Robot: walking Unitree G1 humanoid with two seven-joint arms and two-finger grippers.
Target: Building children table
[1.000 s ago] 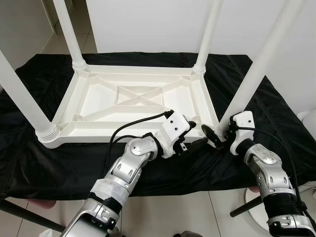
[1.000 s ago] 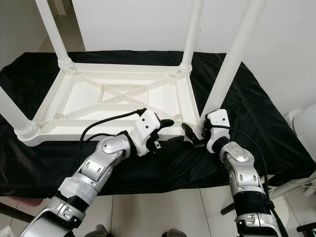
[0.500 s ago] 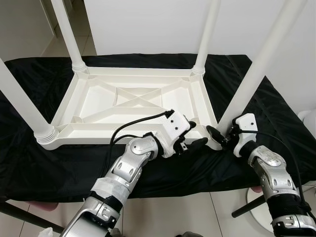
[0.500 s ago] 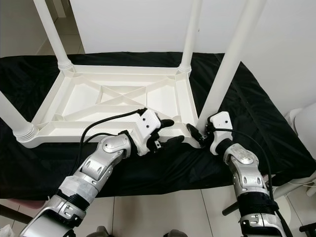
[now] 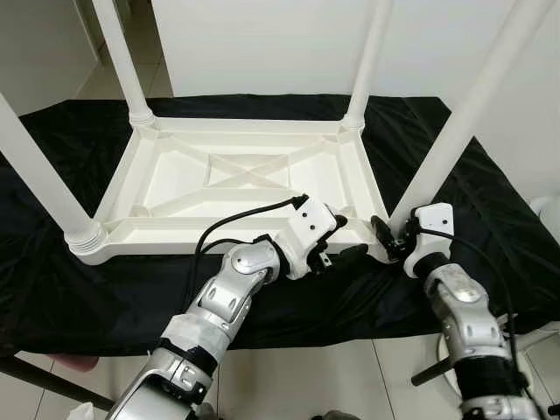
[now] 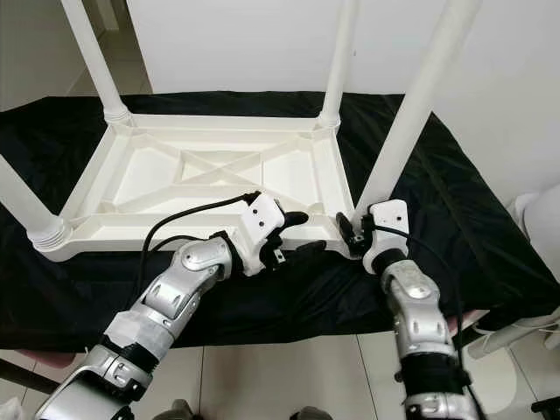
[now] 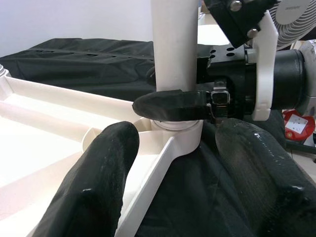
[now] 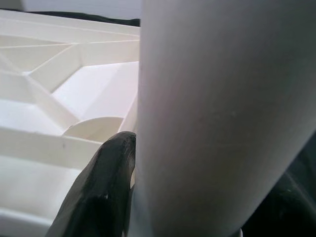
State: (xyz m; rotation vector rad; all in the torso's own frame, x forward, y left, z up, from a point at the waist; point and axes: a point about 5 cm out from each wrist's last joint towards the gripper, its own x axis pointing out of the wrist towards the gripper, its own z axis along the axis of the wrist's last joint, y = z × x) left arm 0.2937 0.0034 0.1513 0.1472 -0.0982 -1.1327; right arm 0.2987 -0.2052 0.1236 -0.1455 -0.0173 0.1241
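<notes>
Tabletop (image 5: 236, 179) lay upside down on black cloth (image 5: 79, 289). Right gripper (image 5: 391, 242) pinched near-right leg (image 5: 455, 131) at socket (seating step, likely); left gripper (image 5: 343, 236) spread beside. Next: twist firmly.

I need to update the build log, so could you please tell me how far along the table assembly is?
All four legs stand in the corner sockets of the upturned tabletop on the black cloth. In hand: the right gripper clasps the base of the near right leg, while the left gripper, open, straddles the tabletop's edge beside it. Still left: flipping the table upright. Whether this leg is fully seated cannot be told.
</notes>
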